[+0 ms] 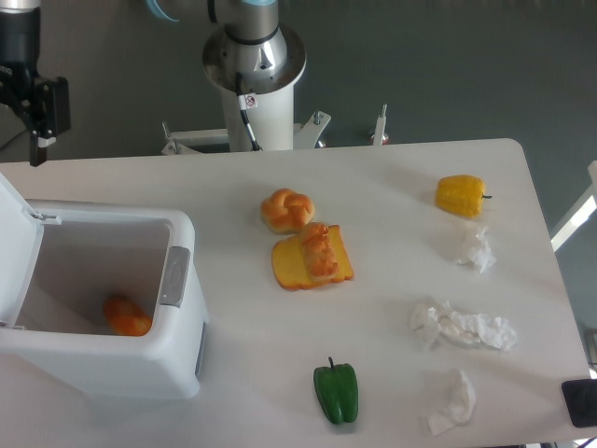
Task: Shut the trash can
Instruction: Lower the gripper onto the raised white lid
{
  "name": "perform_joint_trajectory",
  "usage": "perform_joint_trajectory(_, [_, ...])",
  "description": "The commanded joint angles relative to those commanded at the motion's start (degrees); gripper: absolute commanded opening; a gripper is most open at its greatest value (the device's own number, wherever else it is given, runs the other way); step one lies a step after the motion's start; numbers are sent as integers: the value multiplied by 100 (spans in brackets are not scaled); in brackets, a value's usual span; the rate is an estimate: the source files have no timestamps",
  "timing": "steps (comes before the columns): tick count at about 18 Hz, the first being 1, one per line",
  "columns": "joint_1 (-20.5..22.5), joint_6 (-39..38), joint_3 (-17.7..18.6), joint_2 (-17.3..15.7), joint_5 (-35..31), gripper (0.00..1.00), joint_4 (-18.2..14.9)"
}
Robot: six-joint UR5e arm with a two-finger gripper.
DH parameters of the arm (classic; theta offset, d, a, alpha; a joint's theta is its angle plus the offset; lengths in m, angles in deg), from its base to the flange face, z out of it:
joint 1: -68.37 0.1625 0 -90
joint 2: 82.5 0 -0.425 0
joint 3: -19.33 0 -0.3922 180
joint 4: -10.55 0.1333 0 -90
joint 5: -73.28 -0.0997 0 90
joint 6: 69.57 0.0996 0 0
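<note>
Hand (37, 140) at upper left, above the worktop's (392, 187) far edge, holding nothing; finger spread cannot be told from this angle. Trash can (140, 364) at the worktop's left end, lid (17, 233) swung up and open. Orange item (127, 315) lies inside. Bread roll (286, 209) and green pepper (336, 392) well apart from the can.

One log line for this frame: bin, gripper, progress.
bin: lid open, orange item inside | gripper: above lid, not touching, state unclear | progress: not yet closed
</note>
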Motion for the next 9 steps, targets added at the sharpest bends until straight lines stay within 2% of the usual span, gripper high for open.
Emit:
perform_joint_trajectory(2, [0, -96, -44, 35, -18, 100, 105])
perform_joint_trajectory(9, [26, -352, -290, 150, -290, 100, 159])
